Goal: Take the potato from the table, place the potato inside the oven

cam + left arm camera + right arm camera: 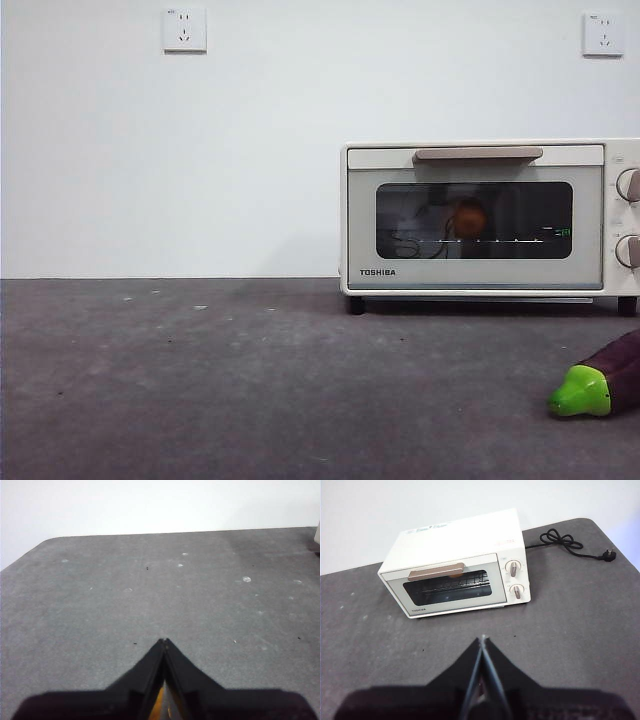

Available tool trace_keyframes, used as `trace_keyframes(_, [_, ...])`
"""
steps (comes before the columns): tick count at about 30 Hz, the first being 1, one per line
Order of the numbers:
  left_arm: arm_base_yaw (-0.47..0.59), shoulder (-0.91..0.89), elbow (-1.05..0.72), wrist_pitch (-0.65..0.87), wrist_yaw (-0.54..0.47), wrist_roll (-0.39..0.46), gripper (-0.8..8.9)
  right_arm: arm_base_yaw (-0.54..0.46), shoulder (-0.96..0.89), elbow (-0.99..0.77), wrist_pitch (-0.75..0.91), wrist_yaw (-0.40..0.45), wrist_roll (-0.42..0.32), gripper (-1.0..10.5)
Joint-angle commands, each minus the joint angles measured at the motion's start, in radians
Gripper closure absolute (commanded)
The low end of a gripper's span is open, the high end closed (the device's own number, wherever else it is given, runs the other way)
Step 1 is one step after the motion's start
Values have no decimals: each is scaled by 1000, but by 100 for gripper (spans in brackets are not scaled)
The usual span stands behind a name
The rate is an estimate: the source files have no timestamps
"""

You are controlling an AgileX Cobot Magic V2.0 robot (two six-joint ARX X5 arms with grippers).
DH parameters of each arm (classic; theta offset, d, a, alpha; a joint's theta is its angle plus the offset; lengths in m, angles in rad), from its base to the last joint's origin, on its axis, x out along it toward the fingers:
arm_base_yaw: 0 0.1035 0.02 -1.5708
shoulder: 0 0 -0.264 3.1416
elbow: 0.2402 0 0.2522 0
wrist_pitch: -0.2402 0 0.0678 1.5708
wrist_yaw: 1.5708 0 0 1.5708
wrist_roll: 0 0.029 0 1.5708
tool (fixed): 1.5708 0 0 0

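Observation:
The cream-white TOSHIBA oven (480, 218) stands at the right of the table (200, 380) with its door closed. Through the dark glass an orange-brown round potato (470, 218) shows on the wire rack inside. From above, the right wrist view shows the oven (455, 565) with its beige handle and two knobs, but I cannot make out the potato behind the glass there. My right gripper (483, 640) hangs shut and empty in front of the oven, well apart from it. Over bare table away from the oven, my left gripper (164, 641) is shut and empty.
A purple eggplant with a green cap (600, 382) lies on the table near the front right. The oven's black power cord and plug (572, 545) lie behind the oven on its knob side. A white wall stands behind the table.

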Motion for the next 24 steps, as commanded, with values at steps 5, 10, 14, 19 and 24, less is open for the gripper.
trace_keyframes(5, [3, 8, -10, 10, 0, 14, 816, 1, -3, 0, -23, 4, 3, 946])
trace_keyframes(10, [3, 8, -10, 10, 0, 14, 816, 1, -3, 0, -23, 4, 3, 946])
trace_keyframes(14, [3, 8, -10, 10, 0, 14, 816, 1, -3, 0, -23, 5, -2, 946])
trace_keyframes(19, [3, 8, -10, 10, 0, 14, 816, -23, -4, -10, -16, 140, -88, 945])
trace_keyframes(24, [3, 8, -10, 10, 0, 14, 816, -101, -13, -127, 100, 172, -124, 945])
